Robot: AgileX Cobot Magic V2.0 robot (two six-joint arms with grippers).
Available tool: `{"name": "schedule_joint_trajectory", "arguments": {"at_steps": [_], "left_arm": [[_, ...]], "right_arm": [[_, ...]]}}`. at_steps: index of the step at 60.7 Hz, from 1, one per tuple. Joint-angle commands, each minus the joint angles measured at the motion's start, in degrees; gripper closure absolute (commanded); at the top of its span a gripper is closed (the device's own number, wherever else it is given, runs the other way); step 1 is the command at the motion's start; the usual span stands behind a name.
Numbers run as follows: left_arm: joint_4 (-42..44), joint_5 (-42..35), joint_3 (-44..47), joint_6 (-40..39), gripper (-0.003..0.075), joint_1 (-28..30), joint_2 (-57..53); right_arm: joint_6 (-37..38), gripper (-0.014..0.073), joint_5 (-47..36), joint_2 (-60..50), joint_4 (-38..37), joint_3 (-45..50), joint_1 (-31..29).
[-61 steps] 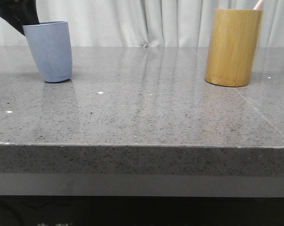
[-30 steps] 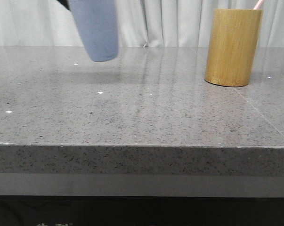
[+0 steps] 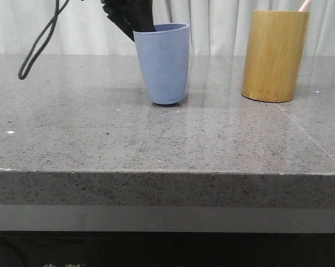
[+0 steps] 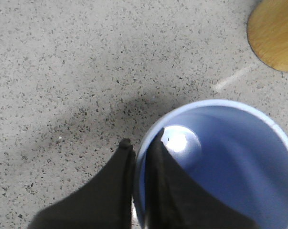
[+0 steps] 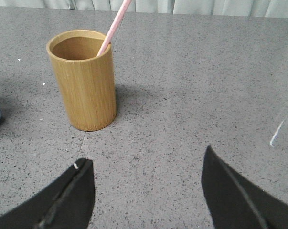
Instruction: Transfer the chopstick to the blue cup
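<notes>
The left gripper (image 4: 140, 157) reaches down near the middle of the worktop's far edge, its fingers pinched on the blue cup's (image 3: 163, 62) rim. The right gripper (image 5: 146, 191) hangs with fingers spread wide.

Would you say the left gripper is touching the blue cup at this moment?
Touching. In the left wrist view the left gripper straddles the rim of the blue cup, one finger inside and one outside, both pressed against the wall with no gap showing.
</notes>
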Motion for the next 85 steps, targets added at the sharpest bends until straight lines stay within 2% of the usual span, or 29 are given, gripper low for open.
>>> {"name": "schedule_joint_trajectory", "arguments": {"at_steps": [1, 7, 17, 22, 34, 49, 59, 68, 85], "left_arm": [[-0.3, -3.2, -2.0, 0.0, 0.0738, -0.4, -3.3], [-0.3, -3.2, -2.0, 0.0, 0.0695, -0.4, -3.3], [-0.3, -3.4, -2.0, 0.0, 0.0482, -0.4, -3.3], [-0.3, -3.5, -2.0, 0.0, 0.0414, -0.4, -3.3], [-0.3, -2.1, -4.5, -0.2, 0.0404, -0.4, -3.3], [-0.6, 1.5, -11.9, -0.7, 0.0405, -0.3, -4.0], [-1.0, 1.5, -11.1, -0.7, 0.0405, 0.5, -8.2], [-1.2, -0.5, -3.6, -0.7, 0.0405, 2.5, -15.4], [-2.3, -17.3, 26.8, -0.6, 0.0405, 6.2, -38.1]], "right_arm": [[-0.4, 0.0094, -4.6, 0.5, 0.1, -1.5, -0.1], [-0.4, 0.0094, -4.6, 0.5, 0.1, -1.5, -0.1], [-0.4, 0.0094, -4.6, 0.5, 0.1, -1.5, -0.1], [-0.4, 0.0094, -4.6, 0.5, 0.1, -1.5, -0.1], [-0.4, 0.0094, -6.2, 0.5, 1.3, -1.5, -0.1], [-0.4, 0.0094, -10.6, 3.0, 6.7, -1.8, -0.1], [-0.4, 0.0094, -11.4, 6.1, 9.5, -1.8, -0.1], [-0.4, 0.0094, -15.1, 8.0, 11.6, -1.8, -0.1], [-0.4, 0.0094, -22.9, 13.2, 15.7, -1.9, -0.1]]}}
